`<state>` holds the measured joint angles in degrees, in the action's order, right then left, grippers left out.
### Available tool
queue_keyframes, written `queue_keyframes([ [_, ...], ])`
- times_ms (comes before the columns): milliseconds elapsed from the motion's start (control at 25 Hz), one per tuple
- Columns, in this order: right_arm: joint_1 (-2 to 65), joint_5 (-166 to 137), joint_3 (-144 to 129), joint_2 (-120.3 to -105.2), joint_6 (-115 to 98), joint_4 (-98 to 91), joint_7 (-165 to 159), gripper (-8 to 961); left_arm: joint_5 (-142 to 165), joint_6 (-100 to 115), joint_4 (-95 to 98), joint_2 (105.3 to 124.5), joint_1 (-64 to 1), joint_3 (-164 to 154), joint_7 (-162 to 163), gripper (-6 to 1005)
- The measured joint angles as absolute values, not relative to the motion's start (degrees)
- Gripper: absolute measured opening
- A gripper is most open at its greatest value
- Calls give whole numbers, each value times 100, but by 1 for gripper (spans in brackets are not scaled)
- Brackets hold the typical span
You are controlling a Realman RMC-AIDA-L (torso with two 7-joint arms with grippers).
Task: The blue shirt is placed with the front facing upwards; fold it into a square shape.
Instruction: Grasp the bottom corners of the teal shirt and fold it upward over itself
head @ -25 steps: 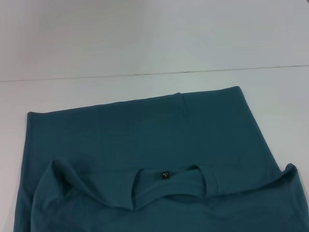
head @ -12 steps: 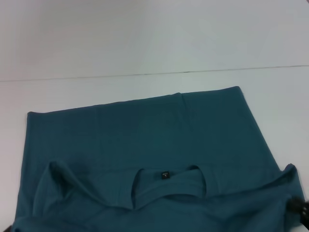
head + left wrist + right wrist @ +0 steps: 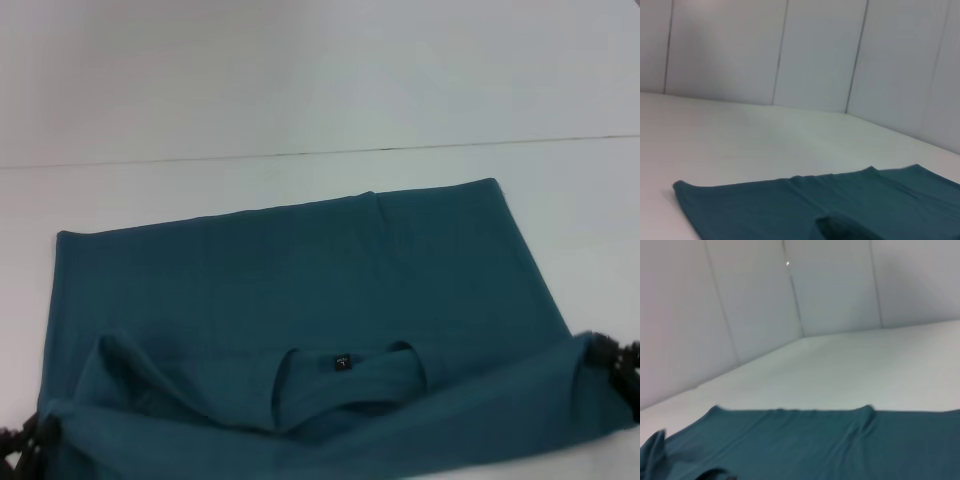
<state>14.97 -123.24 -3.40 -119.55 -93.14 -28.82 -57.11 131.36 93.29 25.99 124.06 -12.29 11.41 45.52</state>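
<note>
Our left tool (image 3: 22,445) and right tool (image 3: 612,362) each pinch a near corner of the blue shirt (image 3: 300,270), lifting the hem end to fold it toward the worktop's (image 3: 300,80) far edge.

Left gripper (image 3: 22,445), right gripper (image 3: 615,362) low, apart.
</note>
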Motion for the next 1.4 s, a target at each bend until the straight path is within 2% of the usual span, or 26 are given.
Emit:
queue_keyframes([
  [880,2405,-12241,-285,-11959,-8409,-2744,-6074,28,12502,8495,2287,12392,-1996,1574,4650,55],
  [1400,2842,-11996,-351,-11876,-7782,-2815,-6343,28,12084,7931,2273,12391,-2545,1572,4647,55],
])
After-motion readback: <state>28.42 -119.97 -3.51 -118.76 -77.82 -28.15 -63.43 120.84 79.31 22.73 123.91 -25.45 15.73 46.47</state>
